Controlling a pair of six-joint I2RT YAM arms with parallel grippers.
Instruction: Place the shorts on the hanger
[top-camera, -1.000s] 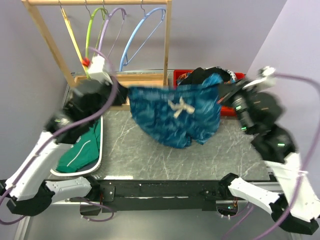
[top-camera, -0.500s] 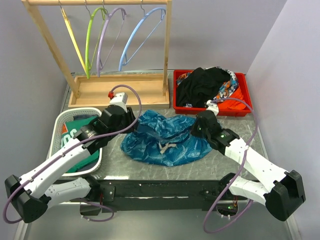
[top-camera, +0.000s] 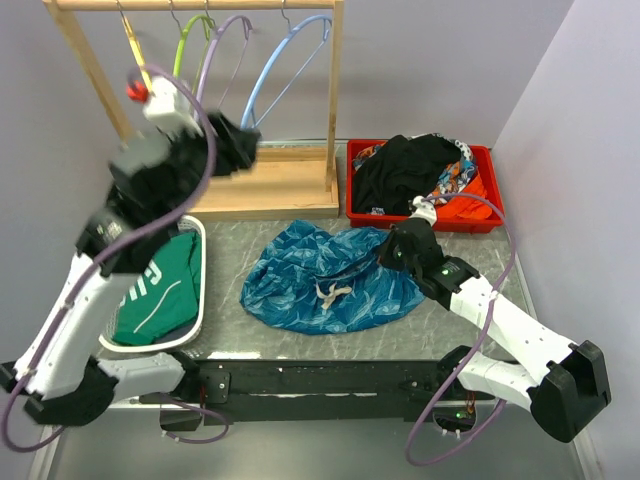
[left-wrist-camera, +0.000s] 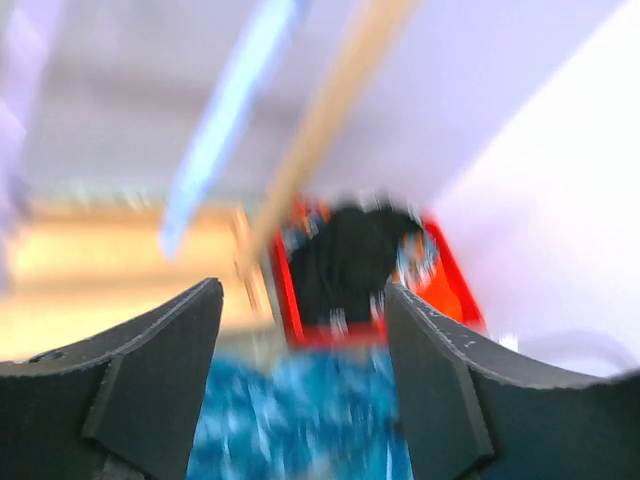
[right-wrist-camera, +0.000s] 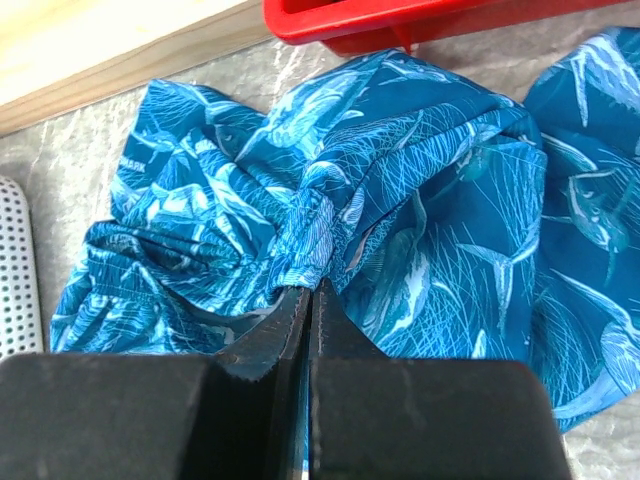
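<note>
The right gripper (right-wrist-camera: 310, 296) clamped the shorts (top-camera: 292, 278) at their 2 o'clock edge; the left gripper (left-wrist-camera: 302, 318), at 11 o'clock, gaped empty.

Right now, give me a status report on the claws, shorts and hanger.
Left claw open, empty, up by the rack. Right claw shut on the shorts, crumpled on the table. Hanger on the rack, bare.

Just pale lavender walls (top-camera: 430, 60) up top and right, scuffed grey table (top-camera: 225, 285) mid-frame, wooden rack (top-camera: 336, 100) upper left. Soft even light.
</note>
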